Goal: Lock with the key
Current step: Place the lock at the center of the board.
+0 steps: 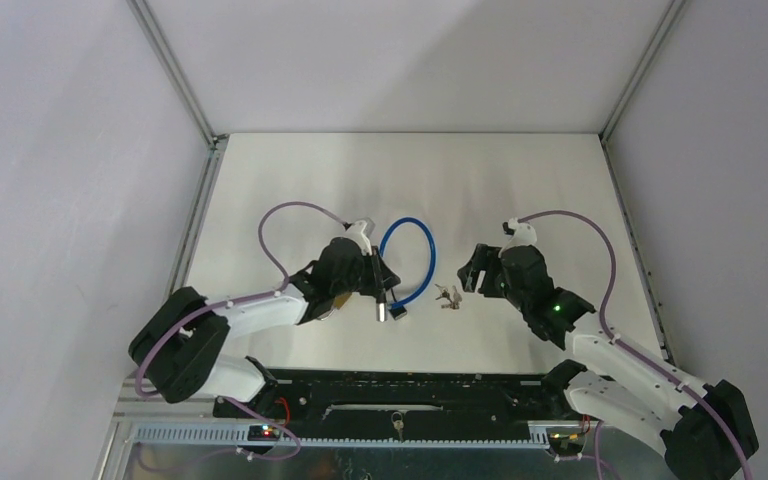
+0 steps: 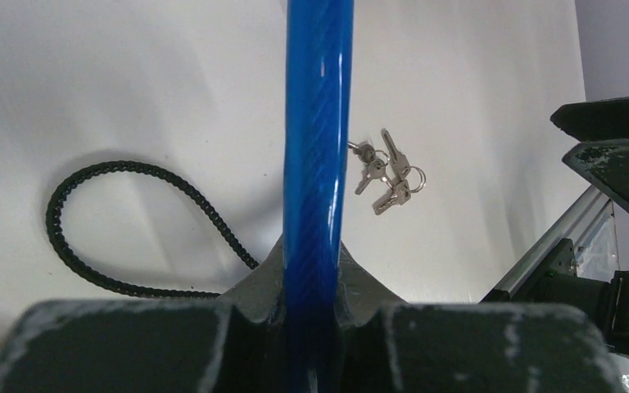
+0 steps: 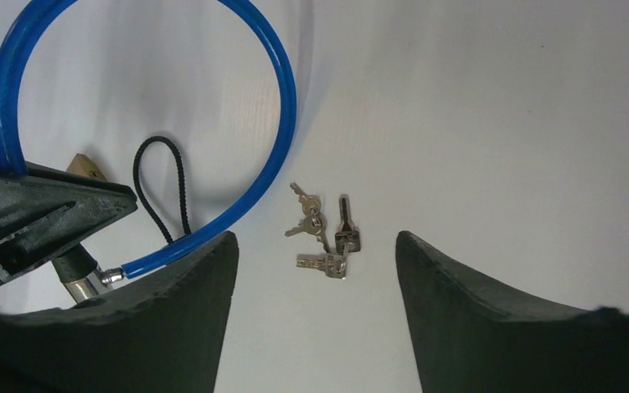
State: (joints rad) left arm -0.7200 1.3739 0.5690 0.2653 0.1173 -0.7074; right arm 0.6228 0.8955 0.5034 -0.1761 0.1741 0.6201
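Right tool (image 1: 472,272) wide open, empty, hovering over keys (image 3: 321,239); left tool (image 1: 378,278) clamped on blue cable lock (image 2: 318,123). I'd drop straight, pinch one key by head, not ring.

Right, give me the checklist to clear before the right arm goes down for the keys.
1. Grip: left fingers shut on the blue plastic-coated cable lock: ok.
2. Opening: right fingers open: ok.
3. Target: bunch of small silver keys lying free on the white table, framed between the right fingers in the right wrist view: ok.
4. Keys apart from the cable: ok, a gap shows.
5. One key separated for a clean pick: not ok, they lie splayed together on their ring.
6. Keyhole of the silver lock barrel facing the right arm: cannot tell.
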